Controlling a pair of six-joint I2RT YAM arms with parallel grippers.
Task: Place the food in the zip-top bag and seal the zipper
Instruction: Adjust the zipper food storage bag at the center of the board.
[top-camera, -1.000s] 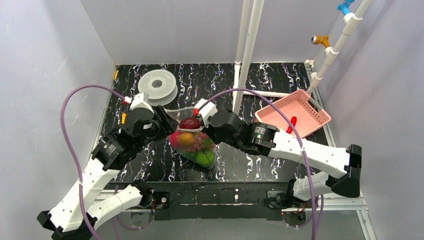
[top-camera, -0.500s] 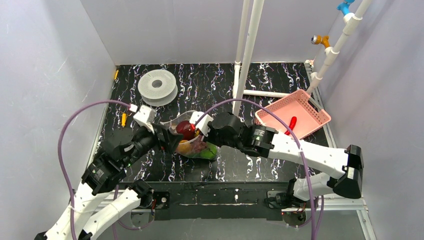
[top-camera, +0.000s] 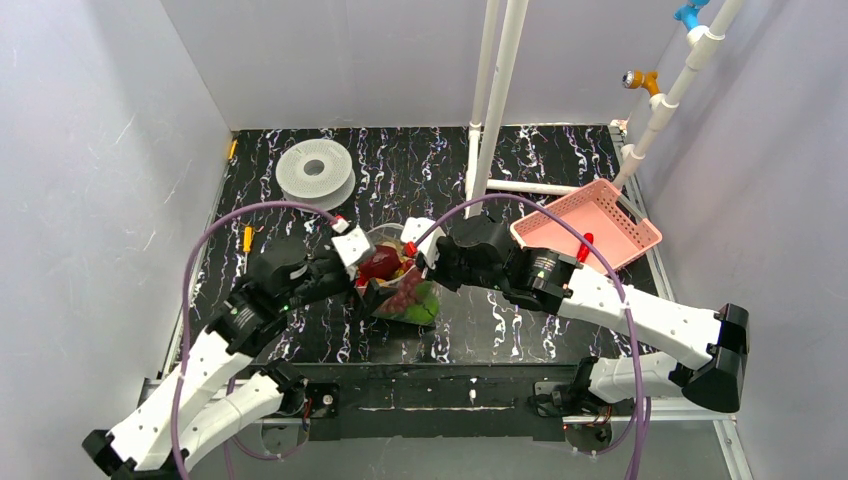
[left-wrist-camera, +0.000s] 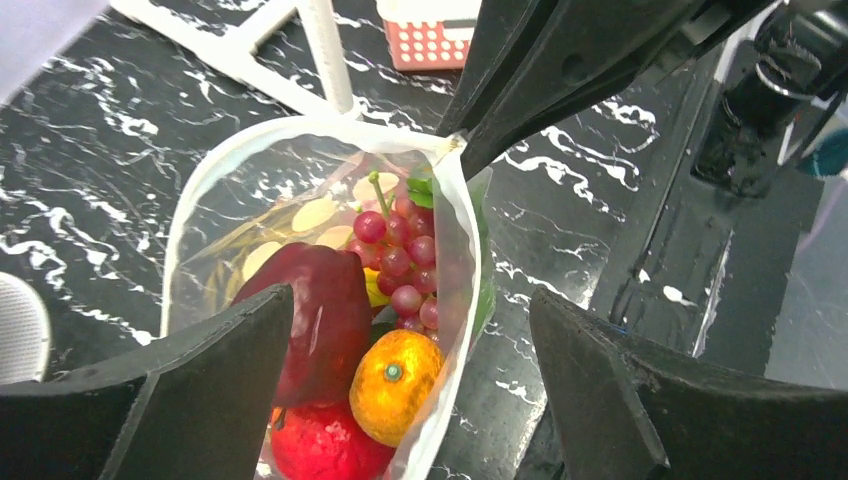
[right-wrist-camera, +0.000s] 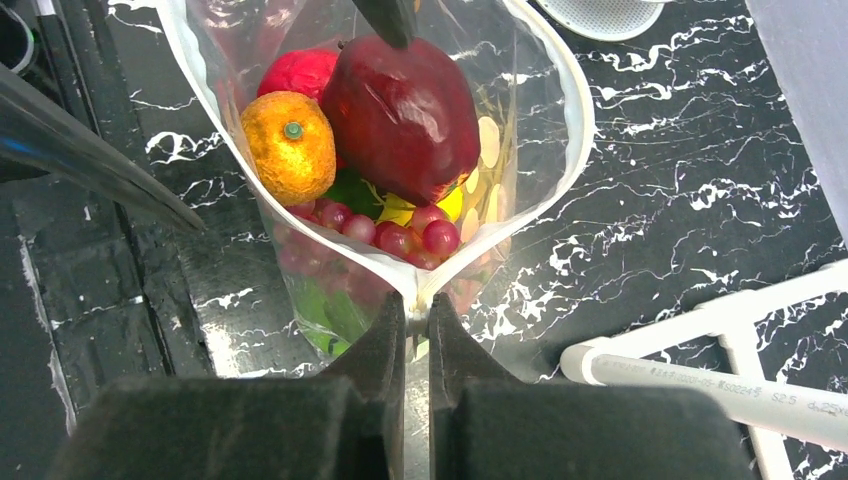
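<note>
I've got the right gripper (right-wrist-camera: 417, 305) clamped hard on one end of the mouth of the zip-top bag (right-wrist-camera: 520, 215), both lips pinched together between its fingers. The left gripper (left-wrist-camera: 410, 300) stands spread wide over the other end, holding nothing. Its fingers straddle the opening without touching the plastic that I can see.

The bag sits on the table to the left of the pink basket (top-camera: 610, 215), well apart from it, on the side nearer the arm bases. The food (right-wrist-camera: 400, 120) is inside: a dark red fruit, an orange, grapes and something green below.

I'd say loading is about finished and sealing is the step in hand — though a small red piece (top-camera: 585, 246) lies in the basket and may belong in the bag.

The zipper (right-wrist-camera: 575, 130) gapes in a wide loop. Next I'd want the left fingers to come down on the far end of that rim, draw it straight against the right's pinch, then press along the strip — keeping the tall red fruit clear of the seal.
</note>
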